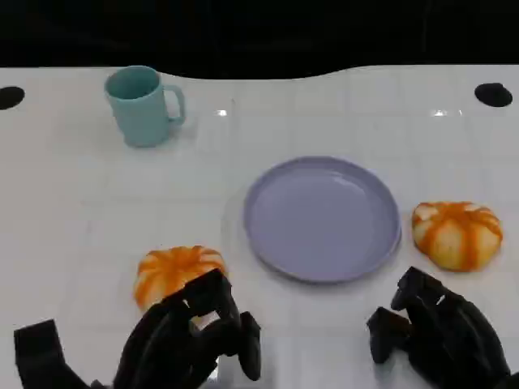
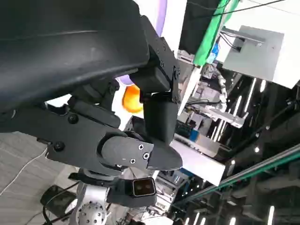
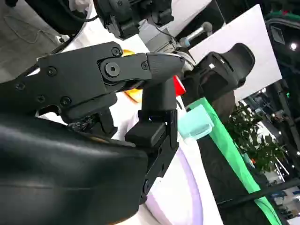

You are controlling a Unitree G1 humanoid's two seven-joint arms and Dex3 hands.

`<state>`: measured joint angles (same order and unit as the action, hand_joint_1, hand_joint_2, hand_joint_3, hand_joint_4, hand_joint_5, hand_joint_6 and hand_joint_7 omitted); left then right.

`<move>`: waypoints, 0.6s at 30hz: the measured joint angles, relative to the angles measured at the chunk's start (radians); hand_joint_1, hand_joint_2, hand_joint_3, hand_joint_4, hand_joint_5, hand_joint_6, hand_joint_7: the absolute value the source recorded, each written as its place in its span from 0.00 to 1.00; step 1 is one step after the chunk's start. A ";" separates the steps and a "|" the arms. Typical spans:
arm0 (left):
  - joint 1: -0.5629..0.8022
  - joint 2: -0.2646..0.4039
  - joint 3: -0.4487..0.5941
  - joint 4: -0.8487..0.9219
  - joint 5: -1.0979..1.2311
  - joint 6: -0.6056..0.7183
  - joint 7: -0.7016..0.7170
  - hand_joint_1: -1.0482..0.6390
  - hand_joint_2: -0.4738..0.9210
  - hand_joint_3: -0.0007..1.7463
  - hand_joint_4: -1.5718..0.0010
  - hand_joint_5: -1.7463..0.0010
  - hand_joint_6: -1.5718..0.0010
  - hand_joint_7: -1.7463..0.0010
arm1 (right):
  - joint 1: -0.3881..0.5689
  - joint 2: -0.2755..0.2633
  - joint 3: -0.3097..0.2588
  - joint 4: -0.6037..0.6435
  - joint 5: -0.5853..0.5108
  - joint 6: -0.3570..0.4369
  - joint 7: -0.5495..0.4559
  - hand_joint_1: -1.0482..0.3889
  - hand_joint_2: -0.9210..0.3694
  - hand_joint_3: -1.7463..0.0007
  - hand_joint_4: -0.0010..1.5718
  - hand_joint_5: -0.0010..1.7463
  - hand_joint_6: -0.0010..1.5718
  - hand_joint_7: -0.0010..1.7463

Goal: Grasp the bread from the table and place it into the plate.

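From my seat, the head view gave me two candidates: a round orange-and-cream glazed bread roll [image 1: 174,272] lay on the white tabletop [image 1: 65,227] to the near left of the shallow round lavender plate [image 1: 323,217], and a second orange-and-cream bread roll [image 1: 456,234] sat just beside the plate's right rim. Neither was on the plate, which held nothing.

The relation I cared about was nearness. My black left hand [image 1: 188,340] hung right at the near edge of the left roll, its fingertips overlapping the roll's front in the picture; I could not tell whether they touched it. Its fingers were partly curled yet apart, holding nothing. My black right hand [image 1: 438,331] sat near the second roll, which lay a little ahead and slightly to its right, with a visible gap of table between; its fingers were likewise apart and empty.

I judged the left hand the better placed: its roll was straight ahead of it. Both rolls were domes with no real long axis, so approach angle mattered little. From there the plate lay ahead and to the right of the left roll. A pale teal ceramic mug [image 1: 143,105] stood well apart at the far left.
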<state>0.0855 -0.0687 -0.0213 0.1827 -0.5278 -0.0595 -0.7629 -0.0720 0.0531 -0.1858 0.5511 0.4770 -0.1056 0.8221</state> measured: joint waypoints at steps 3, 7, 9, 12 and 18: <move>0.000 -0.002 0.000 0.000 0.009 0.000 0.000 0.24 1.00 0.10 0.49 0.00 0.57 0.16 | -0.001 0.000 0.000 0.000 0.000 0.000 -0.003 0.34 0.00 0.87 0.50 0.95 0.43 0.83; -0.003 -0.006 0.002 0.001 0.008 0.000 0.000 0.24 1.00 0.10 0.49 0.00 0.57 0.16 | -0.004 0.000 0.000 0.004 0.000 -0.001 -0.003 0.34 0.00 0.87 0.50 0.95 0.43 0.83; -0.005 -0.006 0.002 0.003 0.009 0.000 0.000 0.25 1.00 0.11 0.49 0.00 0.57 0.16 | -0.004 0.000 0.000 0.004 0.000 -0.001 -0.003 0.35 0.00 0.87 0.50 0.95 0.43 0.82; -0.005 -0.006 0.002 0.005 0.010 -0.001 0.000 0.24 1.00 0.11 0.50 0.00 0.57 0.16 | -0.004 0.000 0.000 0.004 0.000 0.000 -0.003 0.35 0.00 0.87 0.49 0.95 0.43 0.82; -0.005 -0.008 0.002 0.005 0.009 -0.002 -0.001 0.24 1.00 0.11 0.49 0.00 0.57 0.16 | -0.003 0.000 0.000 0.001 0.001 0.005 -0.004 0.35 0.00 0.87 0.49 0.95 0.43 0.81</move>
<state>0.0805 -0.0770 -0.0196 0.1872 -0.5186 -0.0615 -0.7637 -0.0755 0.0527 -0.1862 0.5520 0.4781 -0.1009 0.8185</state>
